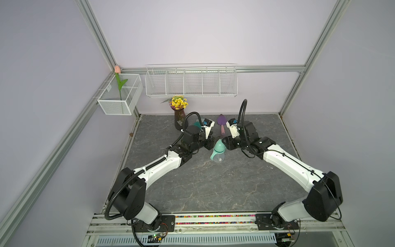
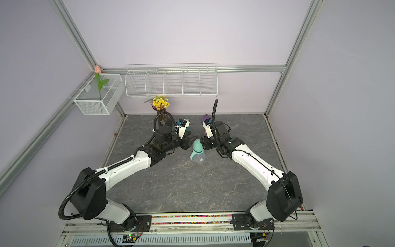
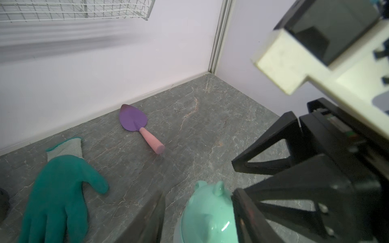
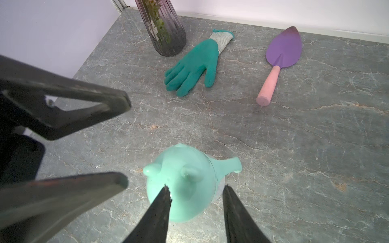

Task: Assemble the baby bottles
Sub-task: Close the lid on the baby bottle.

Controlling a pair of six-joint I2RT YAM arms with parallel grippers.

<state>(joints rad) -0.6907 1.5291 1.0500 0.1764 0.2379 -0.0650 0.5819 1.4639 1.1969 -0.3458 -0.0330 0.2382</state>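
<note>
While both arms crowd in on it, the baby bottle (image 1: 218,150) is mid-table between them and reads as put together: mint dome cap (image 4: 181,181) on top, ring with a handle beneath it, clear body (image 1: 218,158) at the other end. No loose part shows on the table (image 4: 294,147) in any view; whatever sits under the cap is hidden.

The right gripper (image 4: 196,187) has its fingers set close on either side of the cap, though the right wrist view does not let me tell whether they press on it. The left gripper (image 4: 127,142) stands about half open, one tip just beside the cap, holding nothing.

Little remains, by my judgement: seating or checking the cap. The teal glove (image 4: 193,65) and purple trowel (image 4: 280,54) lie well apart, nearer the back wall.
</note>
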